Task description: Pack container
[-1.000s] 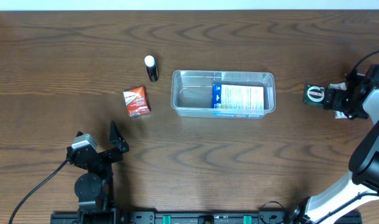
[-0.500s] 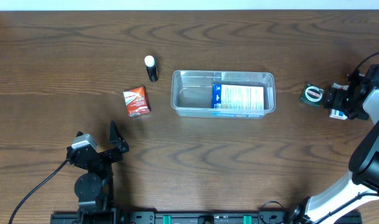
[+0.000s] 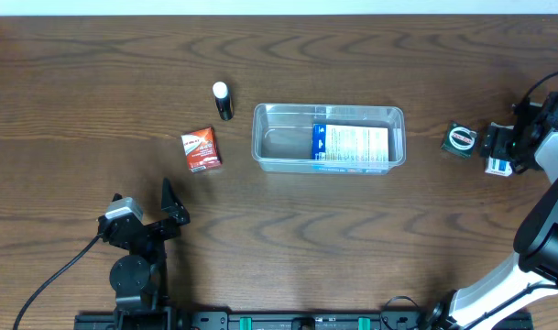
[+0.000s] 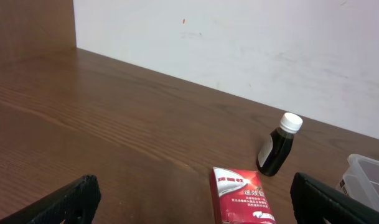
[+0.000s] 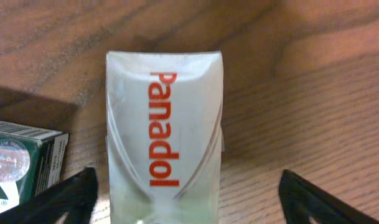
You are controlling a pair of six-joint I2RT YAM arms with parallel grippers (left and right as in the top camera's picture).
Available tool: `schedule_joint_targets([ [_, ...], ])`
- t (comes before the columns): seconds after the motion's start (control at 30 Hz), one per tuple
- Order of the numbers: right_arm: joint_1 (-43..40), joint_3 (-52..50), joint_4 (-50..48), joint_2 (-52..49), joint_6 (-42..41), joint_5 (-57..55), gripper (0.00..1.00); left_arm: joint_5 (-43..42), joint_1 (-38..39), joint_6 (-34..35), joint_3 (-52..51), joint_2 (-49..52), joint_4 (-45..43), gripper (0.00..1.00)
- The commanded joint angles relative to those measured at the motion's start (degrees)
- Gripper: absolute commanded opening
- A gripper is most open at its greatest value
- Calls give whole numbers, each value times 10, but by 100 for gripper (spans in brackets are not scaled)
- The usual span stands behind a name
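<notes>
Jaws of the right gripper (image 5: 189, 196) stand spread, one fingertip on either side of the white Panadol box (image 5: 164, 143), with clear gaps to its flanks, so nothing is grasped yet. The box lies flat on the counter (image 3: 352, 238), its long axis running away from the wrist camera, roughly centred between the fingertips. A green box (image 5: 21, 168) sits just beside it on one side, near one fingertip.

To do the pick well, I would judge the main care is keeping that fingertip out of the green box: come down between the two, square to the Panadol box's long sides, and close on its middle so the light carton does not twist or crush.

The container (image 3: 257, 137) lies well apart, toward the counter's centre, with a blue-and-white box (image 3: 350, 145) filling its right half; the bare left half looks the natural spot.

The left gripper (image 4: 198, 202) is released and idle, near a red box (image 4: 241, 196) and a dark bottle (image 4: 277, 148).
</notes>
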State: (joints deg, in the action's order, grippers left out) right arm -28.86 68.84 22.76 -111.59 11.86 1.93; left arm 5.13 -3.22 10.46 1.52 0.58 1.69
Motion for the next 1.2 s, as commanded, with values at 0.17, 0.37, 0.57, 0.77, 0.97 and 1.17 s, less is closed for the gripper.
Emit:
schedule_joint_targets([
  [0.17,0,7,-9,4,3,29,77,15,-1,-3,-13,-3,19,98],
  [0.37,0,7,-9,-18,-7,30,66,15,-1,-3,-13,-3,19,98],
  [0.57,0,7,-9,-31,-7,30,60,15,-1,-3,-13,-3,19,98],
  [0.77,0,8,-12,-31,-7,30,52,15,-1,-3,-13,-3,19,98],
  [0.97,0,17,-9,-31,-7,25,45,15,-1,-3,-13,-3,19,98],
  [1.17,0,26,1,-29,-7,11,38,15,-1,-3,-13,-3,19,98],
])
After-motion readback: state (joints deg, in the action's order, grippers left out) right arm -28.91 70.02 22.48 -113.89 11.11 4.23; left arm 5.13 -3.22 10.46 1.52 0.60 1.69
